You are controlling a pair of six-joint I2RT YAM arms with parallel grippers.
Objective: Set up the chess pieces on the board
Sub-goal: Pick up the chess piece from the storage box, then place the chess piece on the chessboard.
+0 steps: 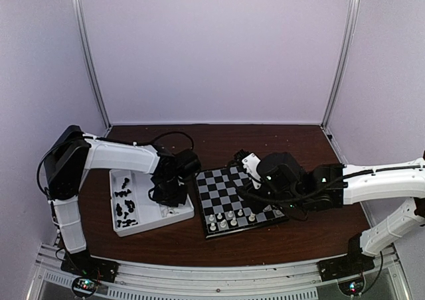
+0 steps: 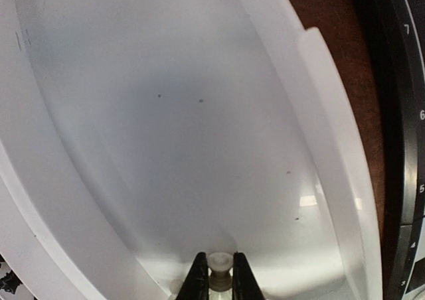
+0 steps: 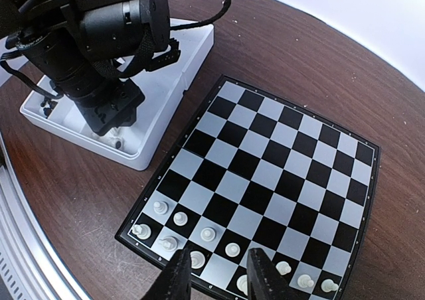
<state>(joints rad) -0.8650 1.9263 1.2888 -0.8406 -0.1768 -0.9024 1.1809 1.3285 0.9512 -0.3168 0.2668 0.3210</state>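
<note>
Pinched shut, the left gripper holds a small cream-white plastic chess piece between its tips, low inside the white rectangular plastic compartment tray. Whether the piece touches the floor I cannot tell. Its rounded head faces the wrist camera, so its long axis seems to run along the fingers. Past the tray wall and a strip of brown wooden table, the black-and-pale-grey checked chessboard lies to this gripper's right. The coming carry turns on that rightward lift over the wall. The right gripper, partly open and empty, hovers over the board's near rows among other cream-white pieces.
</note>
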